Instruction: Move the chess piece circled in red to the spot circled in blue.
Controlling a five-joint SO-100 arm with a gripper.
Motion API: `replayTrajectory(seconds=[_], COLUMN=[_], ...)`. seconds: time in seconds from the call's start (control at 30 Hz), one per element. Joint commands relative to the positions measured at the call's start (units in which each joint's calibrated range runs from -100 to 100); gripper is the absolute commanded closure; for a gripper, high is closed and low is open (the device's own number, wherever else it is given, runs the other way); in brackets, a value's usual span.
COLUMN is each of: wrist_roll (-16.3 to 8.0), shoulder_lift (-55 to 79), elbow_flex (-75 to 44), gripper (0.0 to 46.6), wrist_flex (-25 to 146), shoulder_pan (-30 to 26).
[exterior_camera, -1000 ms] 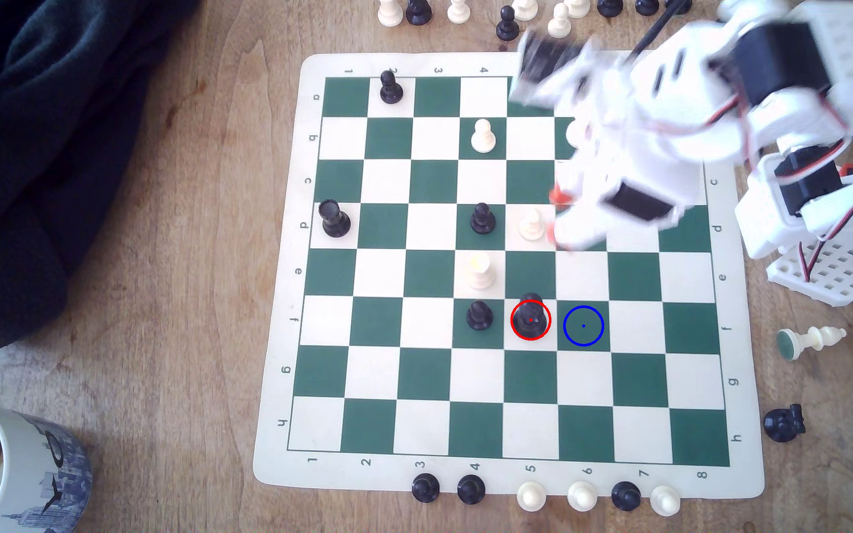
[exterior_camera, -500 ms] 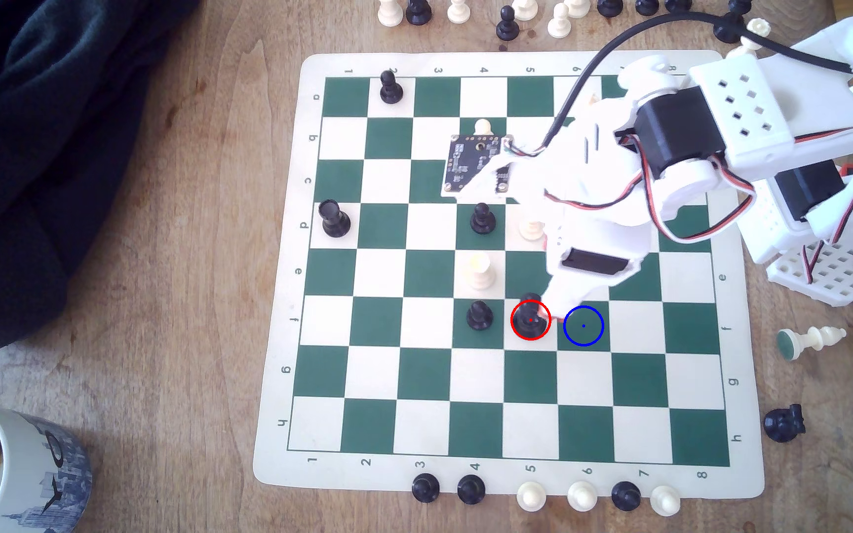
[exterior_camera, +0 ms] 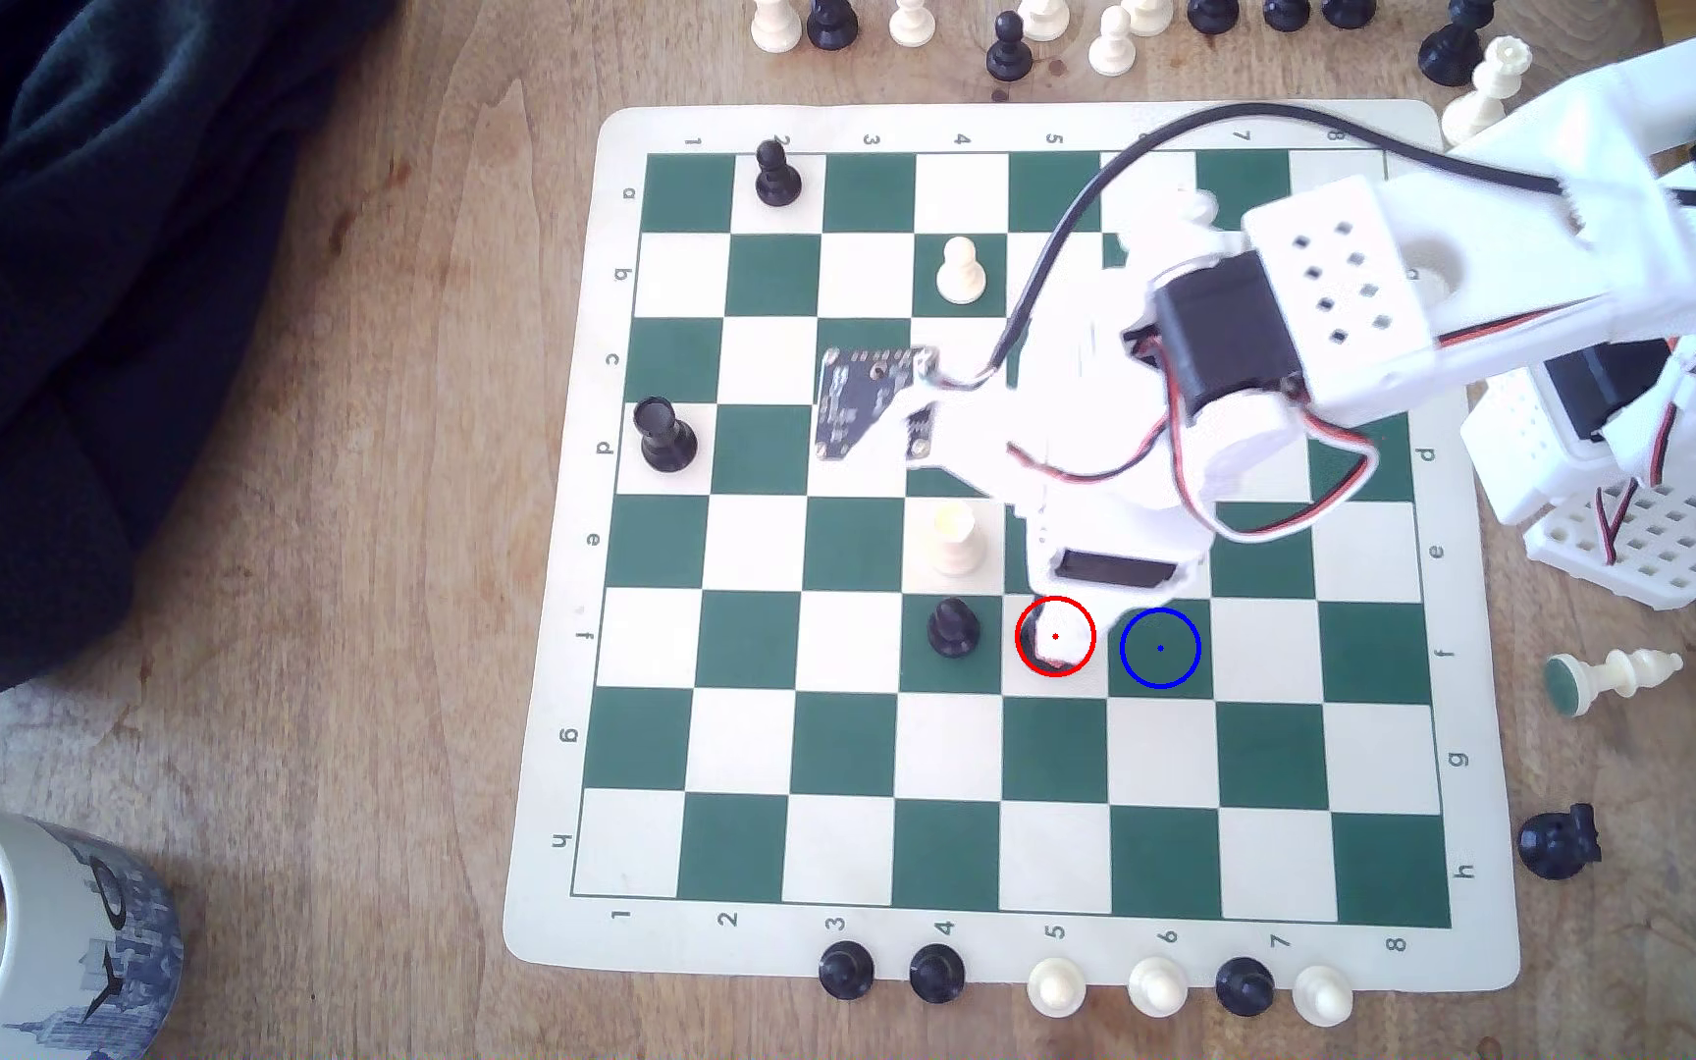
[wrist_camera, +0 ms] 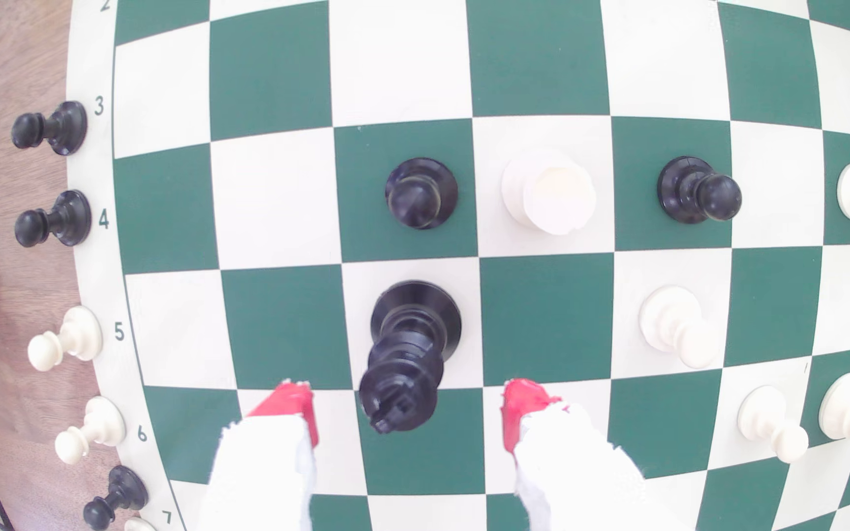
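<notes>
Cataloguing the exterior view from its left to its right:
Dark cloth [exterior_camera: 59, 255]: heaped on the bench at the far left, well apart from play.
Mug [exterior_camera: 18, 928]: lower left corner, off the board.
Board [exterior_camera: 558, 571]: a green and cream mat lying flat on the bench, with spare pawns lined along its edges, probably set aside as captured.
Black rook [exterior_camera: 662, 436]: upright on a cream square at the board's left edge.
Black pawn [exterior_camera: 952, 627]: upright on the green square just left of the red ring, near enough that a wide swing could clip it.
Chess piece circled in red [wrist_camera: 407, 352]: standing upright on its cream square; in the exterior view the arm covers most of it.
Gripper [wrist_camera: 407, 408]: poised over the piece, jaws spread wide, one red-tipped finger [wrist_camera: 290, 408] to each side of the head, gripping nothing; they look set for a close on the slim body.
Spot circled in blue [exterior_camera: 1160, 648]: the bare green square just right of the piece, so the carry should be short.
Fallen white piece [exterior_camera: 1614, 678]: lying on the bench beyond the board's right edge.
</notes>
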Motion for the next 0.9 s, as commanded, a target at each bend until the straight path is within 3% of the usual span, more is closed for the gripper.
replayTrajectory(seconds=[0.0,0.2,0.53,0.87], wrist_roll=[0.20,0.05,0.00,0.15], shoulder_lift=[0.47,1.40,3.69,3.78], elbow_flex=[-3.96,-3.87,-3.50,-3.50], gripper=[28.0,31.3,32.1,40.7], wrist_flex=[-0.97,-1.95,-2.85,-3.67], shoulder_pan=[-0.19,-1.21,-2.15,-2.93])
